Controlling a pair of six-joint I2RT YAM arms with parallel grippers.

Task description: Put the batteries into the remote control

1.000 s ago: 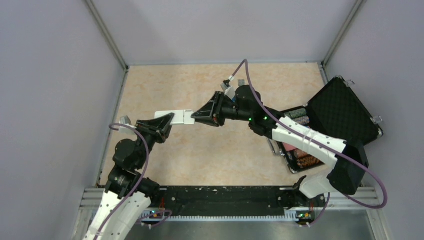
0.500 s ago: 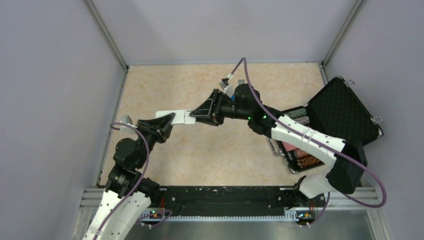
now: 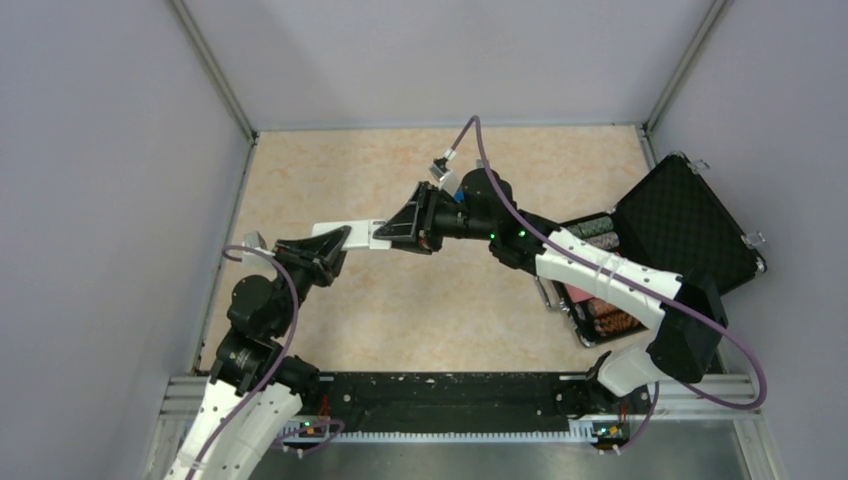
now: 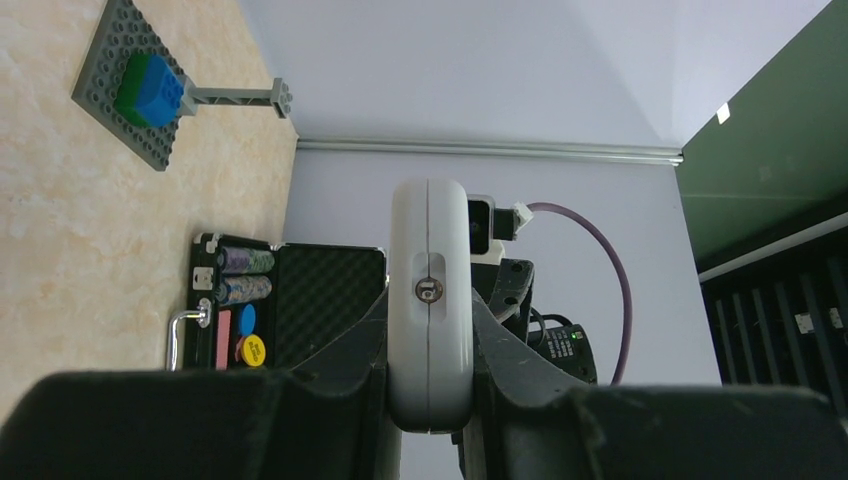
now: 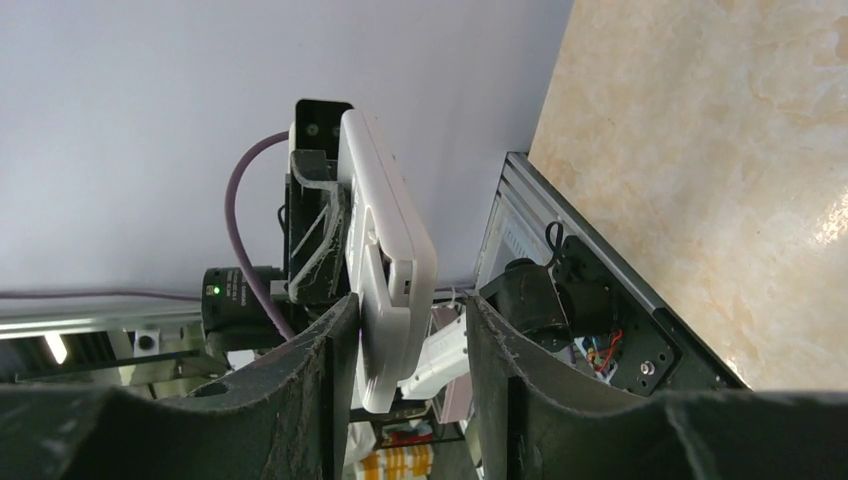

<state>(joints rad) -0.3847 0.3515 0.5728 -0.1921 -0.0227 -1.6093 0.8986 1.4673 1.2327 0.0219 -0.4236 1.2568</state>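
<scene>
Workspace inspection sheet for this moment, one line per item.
Surface: beige marbled table.
Job's things: white remote control held off the table between both grippers; batteries nothing seen.
Clutter: open black case with poker chips, right edge; grey plate with blue block.
Grippers: left gripper shut on remote; right gripper open around its other end.
Cables: purple cable on each arm.
Surroundings: grey walls.

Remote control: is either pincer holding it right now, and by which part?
The left pincer is shut on one end of the remote control. The right pincer straddles the other end, open, with a gap at one finger.
</scene>
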